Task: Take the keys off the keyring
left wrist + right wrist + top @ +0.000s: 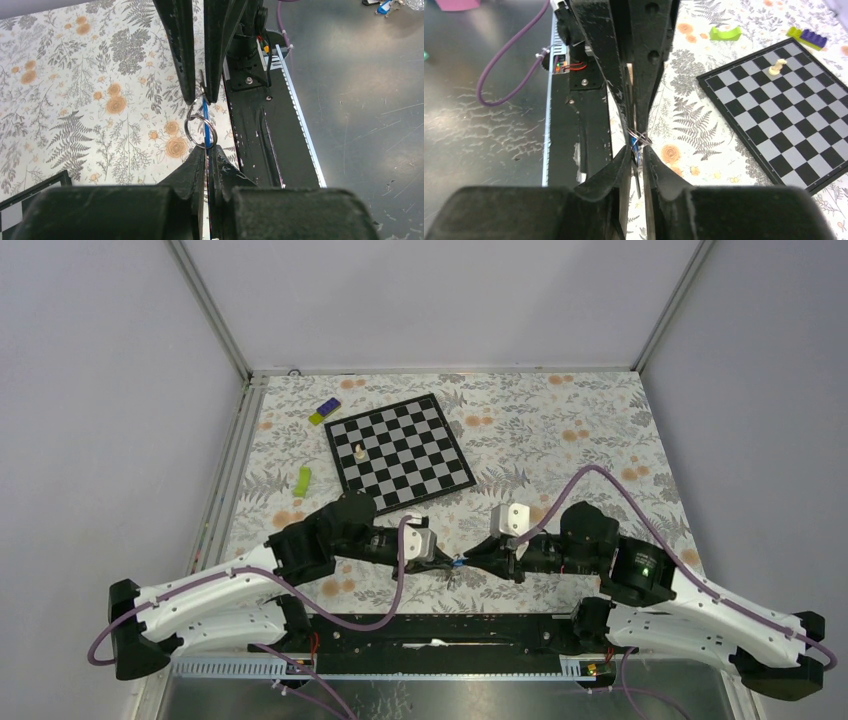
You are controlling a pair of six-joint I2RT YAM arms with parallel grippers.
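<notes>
Over the worktop's (560, 440) near edge, left jaws clamp the keyring (200, 131) by its blue tag (205, 120); right jaws stand narrow at the ring, grip unclear; no key looks freed yet

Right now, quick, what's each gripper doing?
Left gripper: jaws shut on the keyring.
Right gripper: jaws close around the keyring, but whether they grip it cannot be told.

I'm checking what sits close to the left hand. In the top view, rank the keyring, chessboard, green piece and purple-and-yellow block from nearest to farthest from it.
From the left hand:
1. keyring, right at its fingertips.
2. chessboard, mid-table, just beyond.
3. green piece, left of the board.
4. purple-and-yellow block, far left, past the board's far corner.
</notes>
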